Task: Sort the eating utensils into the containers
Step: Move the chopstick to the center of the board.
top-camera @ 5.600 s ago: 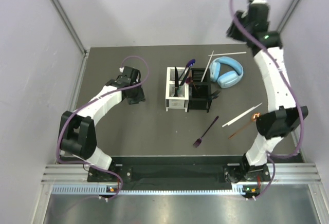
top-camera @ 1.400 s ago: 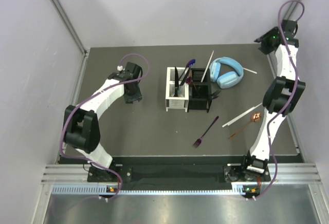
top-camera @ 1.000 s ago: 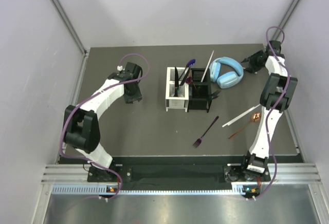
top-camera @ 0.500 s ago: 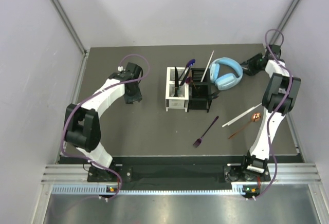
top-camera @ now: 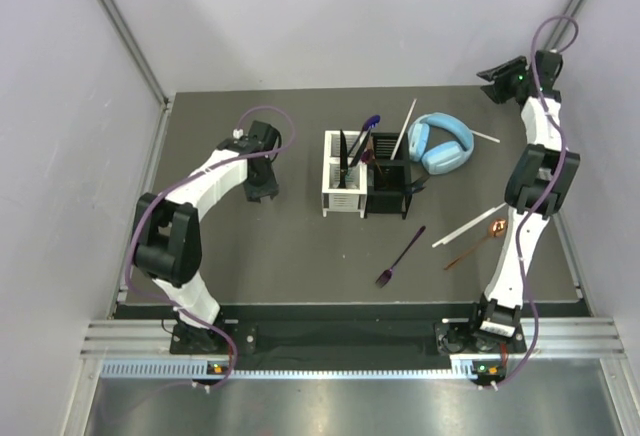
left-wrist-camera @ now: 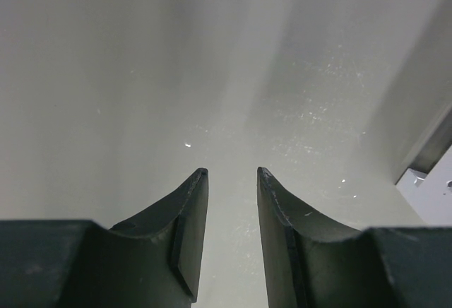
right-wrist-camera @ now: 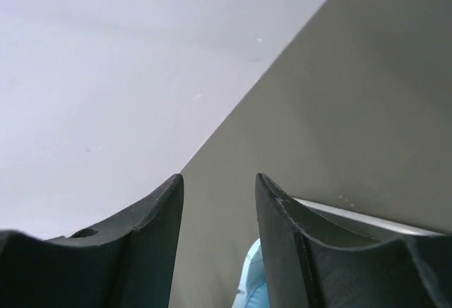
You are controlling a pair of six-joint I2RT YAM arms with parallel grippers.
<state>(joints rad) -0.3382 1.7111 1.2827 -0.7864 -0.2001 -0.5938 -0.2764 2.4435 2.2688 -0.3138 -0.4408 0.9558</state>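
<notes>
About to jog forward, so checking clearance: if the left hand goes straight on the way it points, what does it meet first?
Most likely the bare table, as far as its wrist view shows. The left hand is open and empty, with nothing else in its line. Depth is unclear.

A dark grey matte surface [top-camera: 280,246] sits boxed in by plain pale lavender walls [top-camera: 300,16] on three sides, slim metal posts [top-camera: 120,26] slanting up at the back corners, a ribbed aluminium rail [top-camera: 350,341] along its near edge, under soft, even light.
</notes>
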